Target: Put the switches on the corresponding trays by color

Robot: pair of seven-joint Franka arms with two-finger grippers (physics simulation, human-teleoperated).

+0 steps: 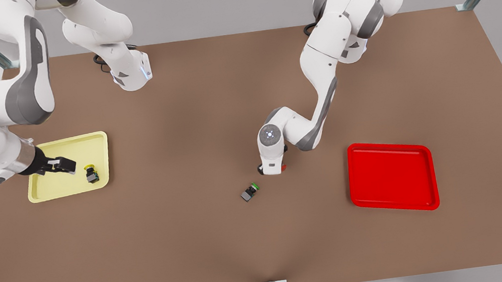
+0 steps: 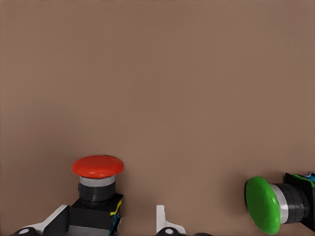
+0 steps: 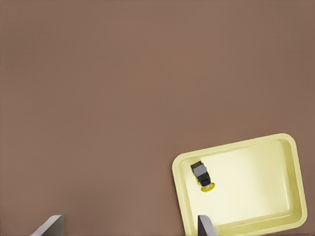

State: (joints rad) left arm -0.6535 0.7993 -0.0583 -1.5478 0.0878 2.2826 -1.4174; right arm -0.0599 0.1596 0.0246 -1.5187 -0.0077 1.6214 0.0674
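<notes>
A brown tabletop [image 1: 210, 117] is seen under two white arms, with two trays and three push-button switches counted on it. The pale yellow rectangular tray [image 1: 46, 191] lies toward the front view's left, and the bright red rectangular tray [image 1: 392, 176] toward the front view's right, well apart. The yellow-capped switch with a dark blocky body [image 1: 90, 173] is tipped on its side inside the yellow tray, near one edge. The right claw [image 1: 64, 165] is held above that tray, just beside the switch, its fingers spread apart and nothing gripped. The left claw [image 2: 110, 223] is lowered at the tabletop's middle, around the red-capped switch [image 2: 97, 189], which lies on its side; its dark body is flanked by the two fingers [image 2: 54, 221], one close against it and the other apart, so a firm grip cannot be told. The green-capped switch [image 1: 250, 192] is lying on its side on bare tabletop just beside that claw. The red tray is seen without any switch.
</notes>
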